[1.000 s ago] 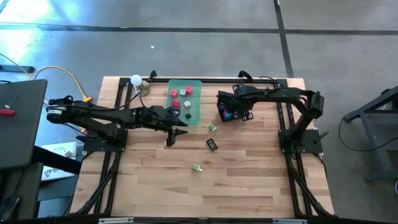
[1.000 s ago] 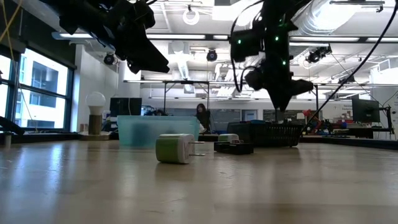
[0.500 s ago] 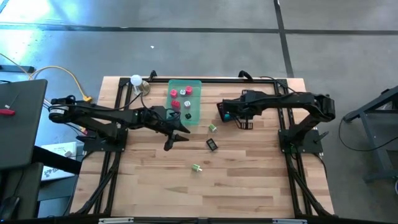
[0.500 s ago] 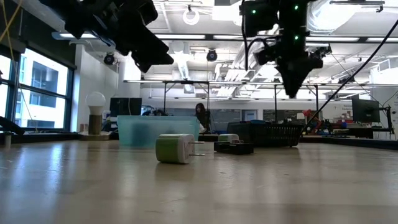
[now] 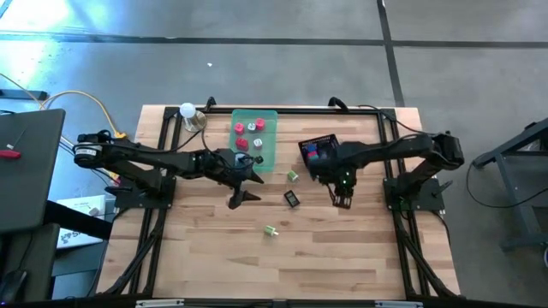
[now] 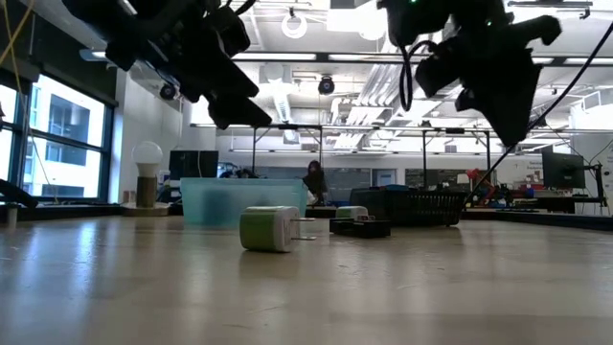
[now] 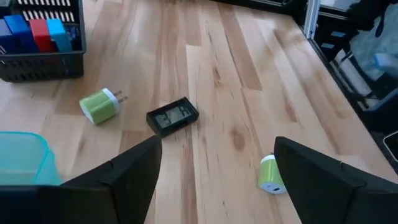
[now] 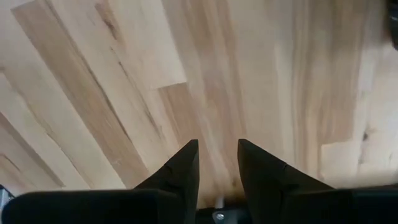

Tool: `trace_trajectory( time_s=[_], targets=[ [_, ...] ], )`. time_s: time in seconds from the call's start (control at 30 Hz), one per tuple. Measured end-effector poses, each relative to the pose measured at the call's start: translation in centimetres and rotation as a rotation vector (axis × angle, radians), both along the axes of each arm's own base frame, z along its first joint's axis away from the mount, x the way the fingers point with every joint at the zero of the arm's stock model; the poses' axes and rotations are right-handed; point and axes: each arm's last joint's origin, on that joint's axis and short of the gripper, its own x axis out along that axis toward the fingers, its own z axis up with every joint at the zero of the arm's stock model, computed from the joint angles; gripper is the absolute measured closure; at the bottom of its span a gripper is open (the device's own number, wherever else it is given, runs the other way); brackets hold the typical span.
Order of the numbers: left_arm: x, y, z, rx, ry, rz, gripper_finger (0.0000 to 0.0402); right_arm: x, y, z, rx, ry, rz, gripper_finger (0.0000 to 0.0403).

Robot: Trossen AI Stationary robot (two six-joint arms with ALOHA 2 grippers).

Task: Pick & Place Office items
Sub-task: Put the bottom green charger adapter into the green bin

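Above the wooden table [image 5: 214,248], left gripper [image 5: 242,190] jaws wide, empty; right gripper [image 5: 342,202] jaws narrow, empty.

Table [image 5: 214,248]: pale wood planks with darker grain streaks. Between the black fingers [image 7: 124,177] sit a lime-green-and-white plug [image 7: 99,106] and a black flat piece [image 7: 173,116]; a second green-and-white plug [image 7: 271,174] lies beside one finger. Black mesh basket [image 7: 43,62] holds blue and red blocks [image 7: 34,34]; tray [image 5: 265,145] translucent green with pink pieces [image 5: 248,128].
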Motion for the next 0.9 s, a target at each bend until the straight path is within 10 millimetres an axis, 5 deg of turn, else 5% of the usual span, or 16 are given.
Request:
trace_trajectory(
  time_s=[0.13,0.47,0.7,0.9],
  targets=[
    [0.1,-0.9,0.1,0.06,-0.022,-0.055,0.0098,0.0,1.6,0.0,-0.031,0.004,0.01,0.0306],
    [-0.8,-9.1,1.0,0.572,-0.204,-0.145,0.0098,-0.7,6.6,0.0,-0.177,-0.024,0.063,0.0306],
    [-1.9,-12.3,1.3,0.443,-0.233,-0.108,0.01,-0.6,9.4,-0.1,-0.24,-0.15,0.092,0.0306],
    [-1.0,-13.6,-0.1,0.465,-0.234,-0.134,0.0116,-0.3,11.1,-0.1,-0.191,-0.238,0.079,0.0306]
  ],
)
